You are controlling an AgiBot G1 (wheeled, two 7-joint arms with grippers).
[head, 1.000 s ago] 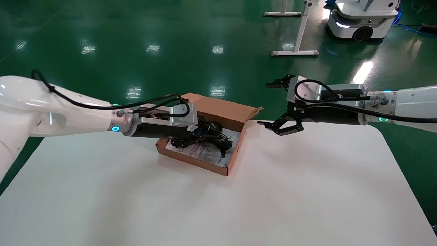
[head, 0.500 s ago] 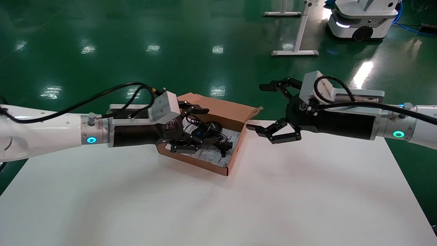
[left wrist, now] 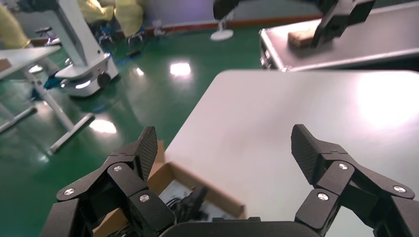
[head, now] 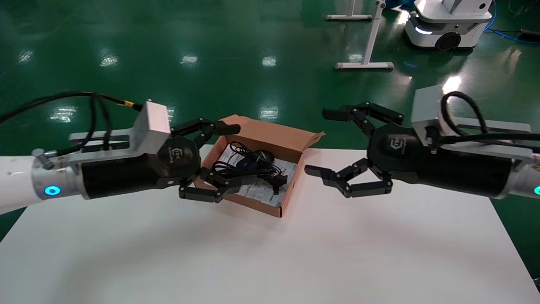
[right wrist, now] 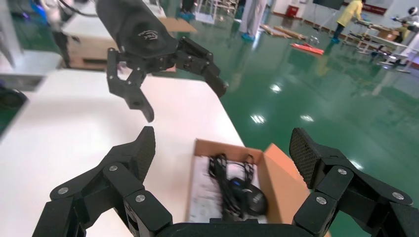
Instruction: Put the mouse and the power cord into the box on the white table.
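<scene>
Left pincer (head: 219,162) wide open, empty, at box (head: 270,137) left edge, right pincer (head: 333,143) wide open, empty, beside box on desk (head: 295,253), mouse (head: 263,157) and cord (head: 240,169) inside.

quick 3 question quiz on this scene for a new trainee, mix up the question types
1. True or false: the mouse and the power cord both lie inside the box.
2. Multiple choice: how do the left gripper and right gripper stand? A) both shut on a cable B) both open and holding nothing C) left open, right shut
3. Short answer: on which side of the box does each gripper sit above the white table?

Key
1. True; the black mouse and the bundled cable rest on the printed sheet in the box.
2. B.
3. The left gripper is at the box's left edge, the right gripper off to its right, neither touching the contents.
</scene>
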